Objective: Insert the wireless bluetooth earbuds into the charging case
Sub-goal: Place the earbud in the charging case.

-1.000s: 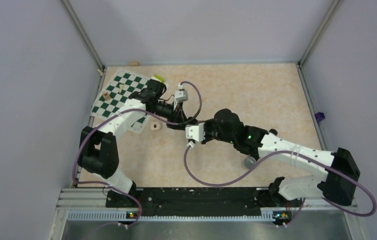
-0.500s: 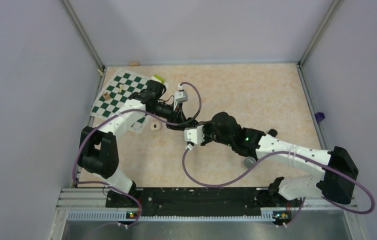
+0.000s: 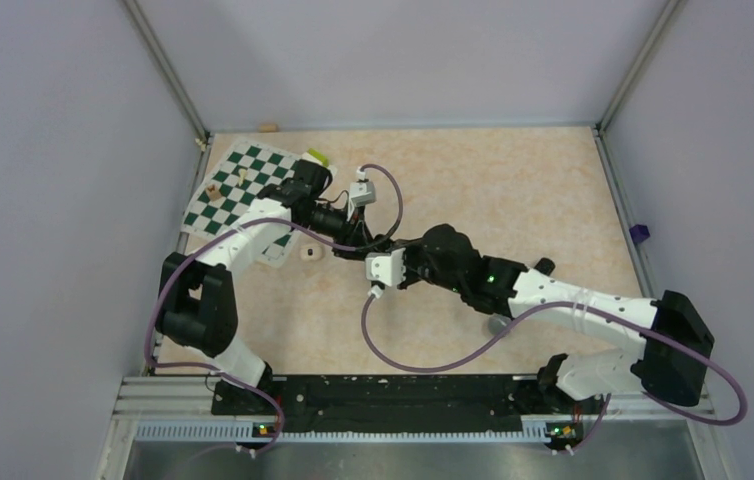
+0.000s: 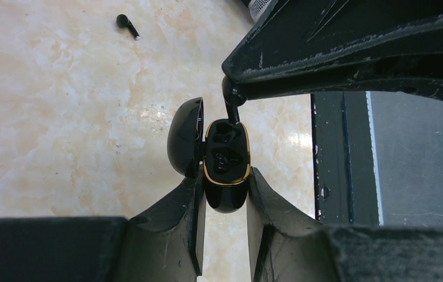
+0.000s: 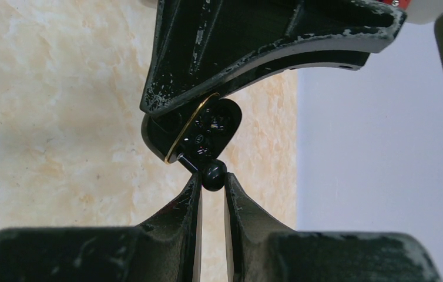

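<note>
over beige tabletop (image 4: 60, 117), left end effector (image 4: 225, 179) clamps open charging case (image 4: 226, 160), right end effector (image 5: 212, 181) pinches earbud (image 5: 214, 173).

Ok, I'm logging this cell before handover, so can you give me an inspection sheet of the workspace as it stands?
Surface: beige marbled tabletop, no damage seen.
Job's things: case open, lid swung aside; first earbud at its opening; second earbud lying loose on the tabletop.
Clutter: checkered mat, cream round piece, purple item at the right edge.
End effectors: left end effector shut on the case; right end effector shut on the first earbud.
Cables: purple cable loops across the tabletop in front of the bases.
Surroundings: grey walls on three sides.
</note>
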Action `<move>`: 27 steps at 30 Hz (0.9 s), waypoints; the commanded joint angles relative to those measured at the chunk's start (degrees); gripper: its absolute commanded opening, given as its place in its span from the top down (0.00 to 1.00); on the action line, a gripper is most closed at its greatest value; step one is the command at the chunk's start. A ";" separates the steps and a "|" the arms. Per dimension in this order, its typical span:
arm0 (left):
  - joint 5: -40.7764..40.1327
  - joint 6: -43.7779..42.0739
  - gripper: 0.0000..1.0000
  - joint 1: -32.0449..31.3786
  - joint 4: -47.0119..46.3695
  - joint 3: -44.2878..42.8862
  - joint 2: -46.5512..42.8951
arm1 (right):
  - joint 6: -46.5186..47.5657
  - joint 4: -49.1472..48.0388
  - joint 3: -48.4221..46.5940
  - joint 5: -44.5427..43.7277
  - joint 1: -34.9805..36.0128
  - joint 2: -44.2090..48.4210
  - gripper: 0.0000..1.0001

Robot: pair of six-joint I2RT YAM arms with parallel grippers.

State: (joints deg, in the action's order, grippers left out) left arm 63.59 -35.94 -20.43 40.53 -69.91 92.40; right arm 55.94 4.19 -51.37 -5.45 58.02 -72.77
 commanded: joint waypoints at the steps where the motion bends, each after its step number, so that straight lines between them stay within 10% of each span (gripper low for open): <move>1: 2.49 -0.31 1.00 -0.15 -0.63 0.07 -2.08 | 0.33 -1.74 0.27 0.23 1.46 -1.19 0.97; 27: 2.95 -0.87 1.00 -0.13 -0.37 0.50 -4.16 | -4.79 -1.16 -2.66 -1.11 3.69 -8.17 0.99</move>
State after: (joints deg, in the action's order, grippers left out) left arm 61.10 -36.16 -20.34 41.60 -69.28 92.38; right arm 55.88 1.02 -51.53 -7.53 60.60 -79.05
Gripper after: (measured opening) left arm 0.309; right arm 0.144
